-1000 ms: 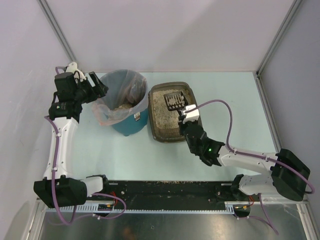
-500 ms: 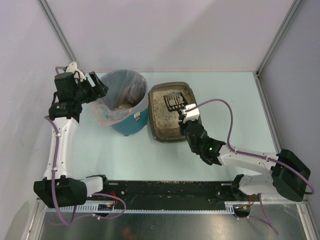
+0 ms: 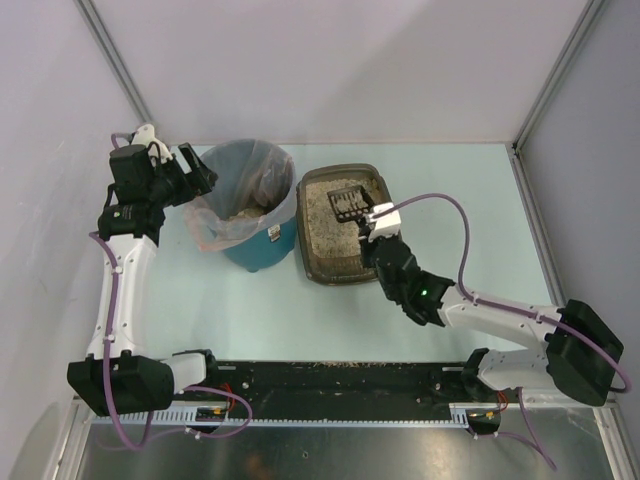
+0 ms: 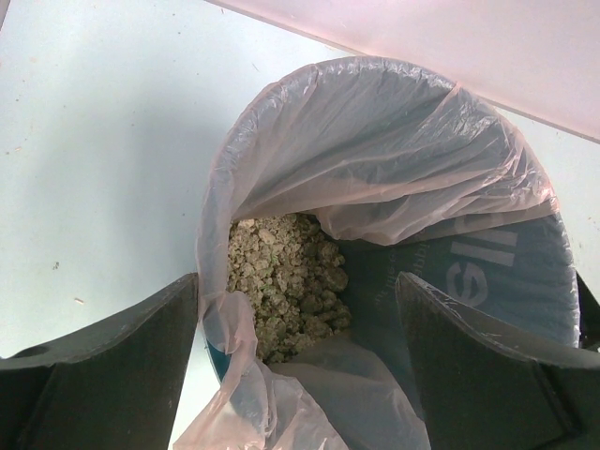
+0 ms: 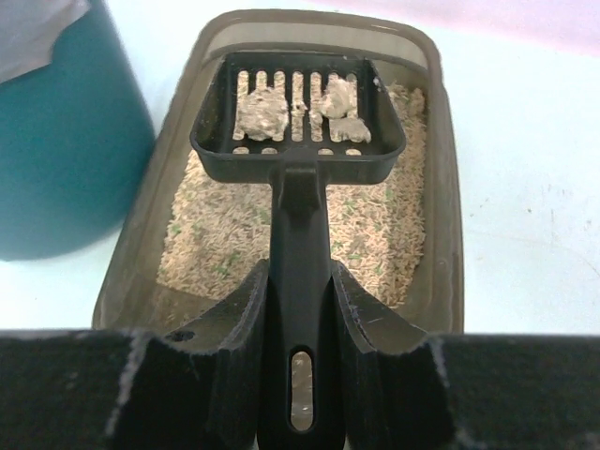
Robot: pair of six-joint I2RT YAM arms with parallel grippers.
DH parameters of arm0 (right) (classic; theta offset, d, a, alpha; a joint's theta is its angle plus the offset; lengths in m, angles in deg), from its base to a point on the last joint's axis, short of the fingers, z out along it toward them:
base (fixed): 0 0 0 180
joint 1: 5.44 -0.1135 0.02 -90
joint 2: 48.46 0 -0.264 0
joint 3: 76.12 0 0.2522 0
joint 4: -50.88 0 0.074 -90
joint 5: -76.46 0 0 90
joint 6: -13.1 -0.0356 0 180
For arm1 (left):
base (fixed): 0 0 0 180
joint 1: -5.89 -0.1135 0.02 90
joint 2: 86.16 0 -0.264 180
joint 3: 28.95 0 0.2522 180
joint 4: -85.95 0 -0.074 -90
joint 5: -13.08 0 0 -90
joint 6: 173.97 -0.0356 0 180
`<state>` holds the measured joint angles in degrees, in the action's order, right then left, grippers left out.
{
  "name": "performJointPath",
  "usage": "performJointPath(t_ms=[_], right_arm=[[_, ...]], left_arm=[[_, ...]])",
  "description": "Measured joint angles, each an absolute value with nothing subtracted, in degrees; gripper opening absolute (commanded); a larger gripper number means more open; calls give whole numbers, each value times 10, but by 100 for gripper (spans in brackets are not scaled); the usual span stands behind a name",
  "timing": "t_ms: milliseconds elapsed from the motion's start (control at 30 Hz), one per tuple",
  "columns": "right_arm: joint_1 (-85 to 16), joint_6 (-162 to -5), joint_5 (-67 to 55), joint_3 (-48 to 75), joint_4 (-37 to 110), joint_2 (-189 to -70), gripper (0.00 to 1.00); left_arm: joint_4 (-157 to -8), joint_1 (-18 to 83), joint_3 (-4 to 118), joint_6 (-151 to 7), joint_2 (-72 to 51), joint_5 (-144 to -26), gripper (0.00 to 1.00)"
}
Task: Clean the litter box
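Grips a black slotted plastic scoop (image 5: 298, 187) by its handle in the right jaws, pinched tight around it. Differs from a second ago only slightly: right wrist now a little nearer the far end of the shallow grey-brown plastic litter box (image 3: 330, 275), scoop head hardly shifted. Carries a few pale lumpy clumps (image 5: 262, 111) on the slots, held clear above the beige granules (image 5: 375, 234) inside the box. Reads as a load already sifted and lifted, ready to travel.

Keeps the left jaws spread wide, a touch wider than a second ago, at the round teal plastic bin (image 3: 262, 245) just left of the box, on the bin's side away from the box, with the edge of its clear liner (image 4: 375, 159) between them; cannot tell whether touching it. Shows a heap of greyish clumps (image 4: 286, 281) already inside the liner.

Leaves the box unmoved on the pale green bench (image 3: 450, 200), right beside the bin. Probably calls next for a level carry leftward from the box to the bin mouth, since any tilt could spill clumps back
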<state>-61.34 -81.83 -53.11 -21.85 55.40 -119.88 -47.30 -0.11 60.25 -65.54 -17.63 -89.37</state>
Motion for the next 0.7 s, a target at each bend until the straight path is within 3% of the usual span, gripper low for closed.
performJointPath(t_ms=[367,700], right_arm=[[-584,-834,-493,-222,543,-1187,0],[-641,-855,-502,-212,510,-1195,0]], left_arm=[[-476,-1,602,-655,-175,-894,88],[-482,-1,600,-655,-174,-894,87]])
